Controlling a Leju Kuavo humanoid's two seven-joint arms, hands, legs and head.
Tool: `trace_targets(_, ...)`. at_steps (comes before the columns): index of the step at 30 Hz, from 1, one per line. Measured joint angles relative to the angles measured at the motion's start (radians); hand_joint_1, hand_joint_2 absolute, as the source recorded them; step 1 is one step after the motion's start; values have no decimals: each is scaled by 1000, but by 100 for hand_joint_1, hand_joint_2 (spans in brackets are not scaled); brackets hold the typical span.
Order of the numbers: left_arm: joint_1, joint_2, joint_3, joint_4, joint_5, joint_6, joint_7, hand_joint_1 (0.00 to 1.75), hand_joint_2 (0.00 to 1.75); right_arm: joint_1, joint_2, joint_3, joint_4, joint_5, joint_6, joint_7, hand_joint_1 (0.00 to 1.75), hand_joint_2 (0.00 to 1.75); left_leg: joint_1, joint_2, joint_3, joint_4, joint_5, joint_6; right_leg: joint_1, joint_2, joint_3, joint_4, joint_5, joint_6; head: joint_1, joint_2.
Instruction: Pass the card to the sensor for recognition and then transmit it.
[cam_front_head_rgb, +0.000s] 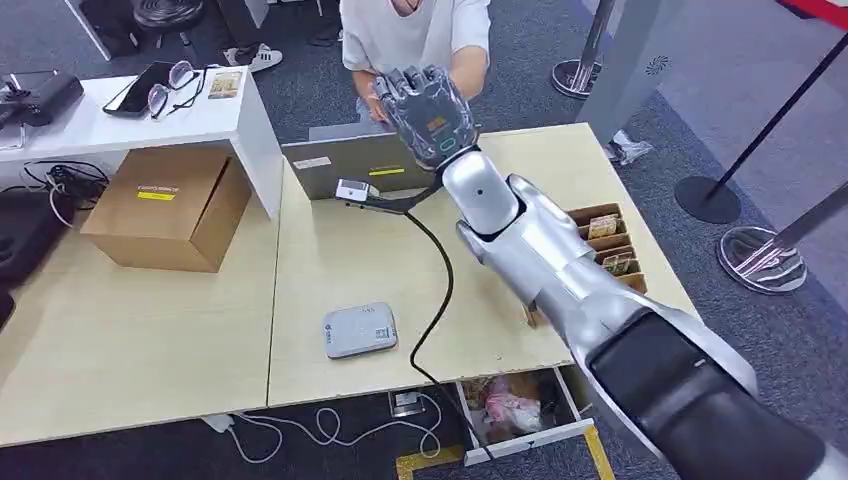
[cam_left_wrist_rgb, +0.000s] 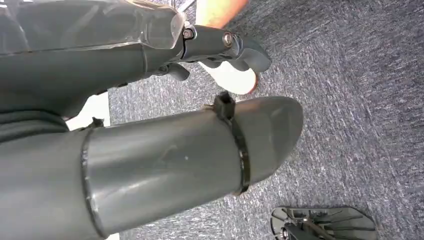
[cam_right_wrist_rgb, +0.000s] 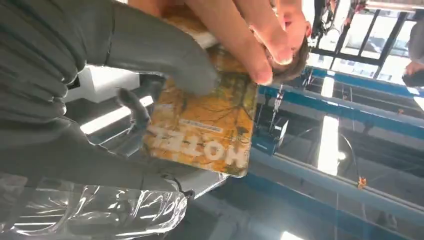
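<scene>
Two hands meet over the table's (cam_front_head_rgb: 330, 250) far edge: the robot's right hand (cam_front_head_rgb: 425, 100), fingers closed on a yellow card (cam_right_wrist_rgb: 202, 125), raises it to a person's fingers (cam_right_wrist_rgb: 250, 37), which pinch the card's edge.

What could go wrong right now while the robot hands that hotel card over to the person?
The right hand and the person's fingers both grip the hotel card; a late release could bend it or tug the fingers. An early release could drop it. The raised arm hangs above the black cable and might snag it when lowering.
</scene>
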Motion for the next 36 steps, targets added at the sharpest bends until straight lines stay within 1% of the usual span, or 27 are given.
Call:
trace_targets(9,0,2,0,0,3,0,8,0,0,-4,11,2,21,-3,24,5,0,175,0,0,0,0,0,0,0,0,0,0,0,0,0,0)
trace_targets(10,0,2,0,0,3,0,8,0,0,-4,12,2,22,-4,29,6,0,0,0,0,0,0,0,0,0,0,0,0,0,0,0,0)
trace_targets(15,0,2,0,1,3,0,8,0,0,-5,14,2,27,-23,29,8,0,0,0,0,0,0,0,0,0,0,0,0,0,0,0,0)
trace_targets(18,0,2,0,1,3,2,11,0,0,-4,14,-6,26,-66,6,-2,0,0,0,0,0,0,0,0,0,0,0,0,0,0,0,0)
trace_targets(22,0,2,0,1,4,6,12,0,0,0,14,-42,13,-158,-53,-52,0,0,0,0,0,0,0,0,0,0,0,0,0,0,0,0)
trace_targets(25,0,2,0,1,5,9,12,0,0,5,14,-65,2,-195,-68,-80,0,0,0,0,0,0,0,0,0,0,0,0,0,0,0,0)
trace_targets(29,0,0,0,1,8,15,12,0,0,35,14,-112,-41,-305,-98,-170,0,0,0,0,0,0,0,0,0,0,0,0,0,0,0,0)
trace_targets(32,0,-3,1,2,16,15,12,0,0,74,6,-136,-100,-379,-94,-223,0,0,0,0,0,0,0,0,0,0,0,0,0,0,0,0)
trace_targets(36,0,-4,6,1,25,15,12,0,0,123,-11,-150,-184,-452,-75,-251,0,0,0,0,0,0,0,0,0,0,0,0,0,0,0,0)
